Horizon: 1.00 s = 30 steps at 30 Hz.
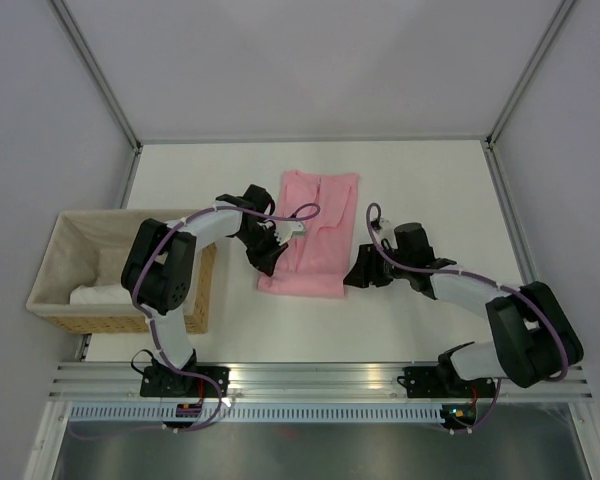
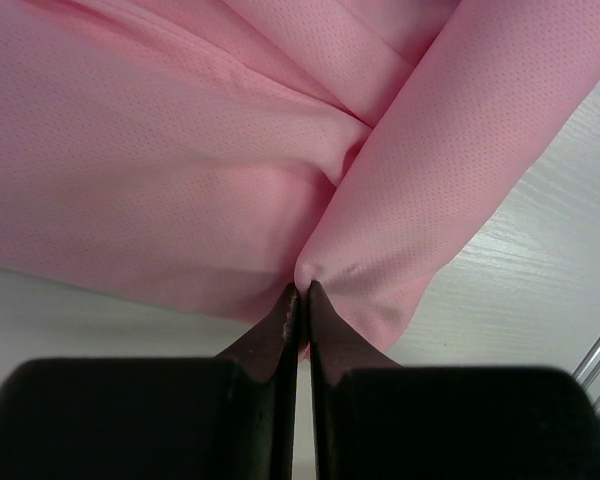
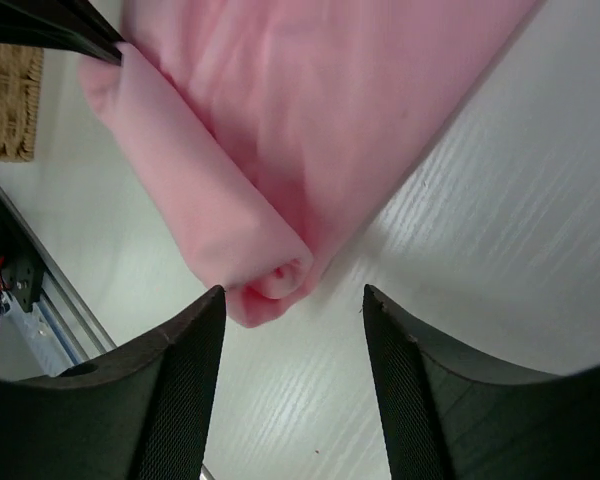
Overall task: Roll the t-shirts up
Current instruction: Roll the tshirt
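pink t-shirt (image 1: 315,225) lying as a long folded strip mid-table (image 1: 430,185), near end rolled up, left gripper (image 2: 302,292) pinched tight on fabric at roll's left end, right gripper (image 3: 292,300) jaws apart at roll's right end, not clamping it, wicker basket (image 1: 52,280) at left edge

White table (image 1: 430,170) with a faint wood grain fills the middle, evenly lit, shadows soft; plain pale grey walls (image 1: 310,60) close it in behind and on both sides; slim metal posts (image 1: 95,70) run along the corners where the walls meet; a wicker basket (image 1: 110,322) with pale cloth lining sits at the table's left side; a ribbed aluminium rail (image 1: 320,378) spans the near edge.
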Motion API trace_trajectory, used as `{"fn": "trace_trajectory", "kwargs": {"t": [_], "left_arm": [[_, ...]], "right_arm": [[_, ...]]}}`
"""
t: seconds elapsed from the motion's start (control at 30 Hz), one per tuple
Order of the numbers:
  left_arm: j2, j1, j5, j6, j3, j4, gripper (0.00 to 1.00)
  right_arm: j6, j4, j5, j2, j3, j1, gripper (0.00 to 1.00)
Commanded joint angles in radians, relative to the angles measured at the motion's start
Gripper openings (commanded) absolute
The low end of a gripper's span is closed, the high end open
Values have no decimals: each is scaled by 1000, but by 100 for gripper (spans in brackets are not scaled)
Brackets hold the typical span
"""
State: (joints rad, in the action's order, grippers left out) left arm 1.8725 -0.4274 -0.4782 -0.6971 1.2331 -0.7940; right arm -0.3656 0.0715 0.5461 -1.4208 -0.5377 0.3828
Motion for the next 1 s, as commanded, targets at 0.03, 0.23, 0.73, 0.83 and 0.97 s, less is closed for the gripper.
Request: {"fn": "trace_trajectory", "kwargs": {"t": [0.03,0.23,0.73,0.83,0.97], "left_arm": [[-35,1,-30,45,2,29,9],[-36,1,-23,45,2,29,13],[-75,19,26,54,2,71,29],[-87,35,39,51,12,85,32],[-102,79,46,56,16,111,38]], "right_arm": [[-28,106,32,85,1,-7,65],[-87,177,77,-56,-41,2,63],[-76,203,113,-205,-33,10,0],[-70,198,110,-217,-39,8,0],[-69,194,107,-234,-42,4,0]]}}
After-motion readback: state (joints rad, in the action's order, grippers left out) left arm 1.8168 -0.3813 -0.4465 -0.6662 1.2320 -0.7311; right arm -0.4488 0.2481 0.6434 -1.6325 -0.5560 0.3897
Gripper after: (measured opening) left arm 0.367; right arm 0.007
